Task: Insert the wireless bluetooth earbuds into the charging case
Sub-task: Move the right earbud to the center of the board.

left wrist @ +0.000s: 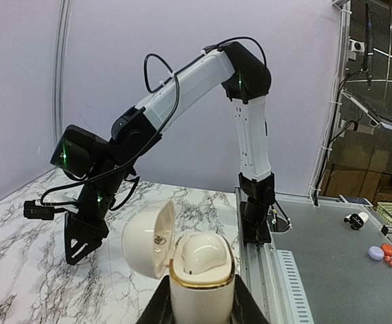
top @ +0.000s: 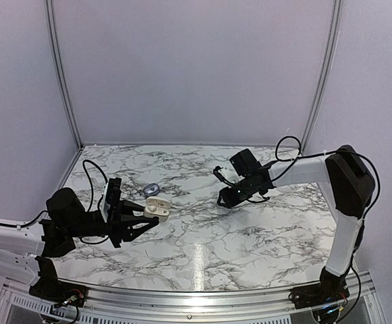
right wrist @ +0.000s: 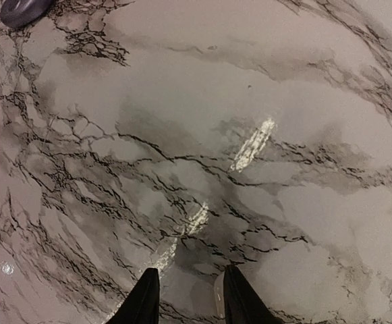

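A cream, egg-shaped plastic charging case with a gold rim [left wrist: 202,273] stands upright above the marble-patterned tabletop [right wrist: 283,101]. The left jaws are closed tight on its lower flanks, and its domed lid [left wrist: 148,239] is swung open to one side. The right jaws hover over bare marble well apart from it, partly parted; whether the pale sliver at one finger's inner face is one of the wireless earbuds cannot be told. A small grey-lavender oval object [top: 151,187] lies on the tabletop just beyond the case. The case looks light, hard and glossy, apt to slip, with its hinge the weak point; a low hold beneath the rim seems safest. The tiny, slick buds would want a gentle pinch across the body.
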Robot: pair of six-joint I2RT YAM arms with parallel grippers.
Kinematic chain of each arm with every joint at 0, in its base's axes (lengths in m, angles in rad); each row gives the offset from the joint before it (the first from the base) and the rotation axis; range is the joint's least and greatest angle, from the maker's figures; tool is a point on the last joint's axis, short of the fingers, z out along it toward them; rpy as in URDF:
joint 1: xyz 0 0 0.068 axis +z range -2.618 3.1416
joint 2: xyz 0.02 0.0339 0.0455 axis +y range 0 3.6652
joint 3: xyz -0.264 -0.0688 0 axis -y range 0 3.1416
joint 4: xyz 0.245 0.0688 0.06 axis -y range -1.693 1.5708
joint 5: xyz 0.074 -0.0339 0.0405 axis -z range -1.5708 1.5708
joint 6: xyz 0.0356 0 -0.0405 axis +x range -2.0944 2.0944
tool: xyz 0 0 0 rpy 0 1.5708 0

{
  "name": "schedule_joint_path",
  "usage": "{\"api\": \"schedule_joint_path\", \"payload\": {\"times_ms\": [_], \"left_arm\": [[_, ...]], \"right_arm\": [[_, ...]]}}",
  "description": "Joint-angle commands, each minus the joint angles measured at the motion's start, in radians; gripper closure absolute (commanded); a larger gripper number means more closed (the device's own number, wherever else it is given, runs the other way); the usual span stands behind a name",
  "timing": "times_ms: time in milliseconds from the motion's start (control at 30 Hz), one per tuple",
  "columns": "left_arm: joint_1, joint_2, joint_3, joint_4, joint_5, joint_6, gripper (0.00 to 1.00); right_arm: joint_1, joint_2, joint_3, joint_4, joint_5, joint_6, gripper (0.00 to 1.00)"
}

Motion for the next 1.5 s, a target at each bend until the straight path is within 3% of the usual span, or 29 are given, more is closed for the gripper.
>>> {"api": "schedule_joint_path", "payload": {"times_ms": [0,367,1000,1267,1467], "left_arm": [[0.006,0.020,0.027,0.043,0.014,0.001,1.00],[0.009,-0.005,0.011,0.039,0.003,0.002,1.00],[0.010,-0.044,-0.012,0.037,-0.004,-0.006,1.00],[0.010,-0.054,-0.021,0.039,-0.001,-0.016,1.00],[0.010,-0.055,-0.017,0.039,-0.003,-0.015,1.00]], "right_arm": [[0.016,-0.010,0.054,-0.030,0.016,-0.021,0.65],[0.017,0.066,0.095,-0.110,0.079,-0.035,0.64],[0.132,0.072,0.070,-0.159,0.002,-0.039,0.84],[0.204,0.014,-0.006,-0.169,-0.109,-0.034,0.84],[0.213,-0.006,0.003,-0.211,-0.117,-0.047,0.74]]}}
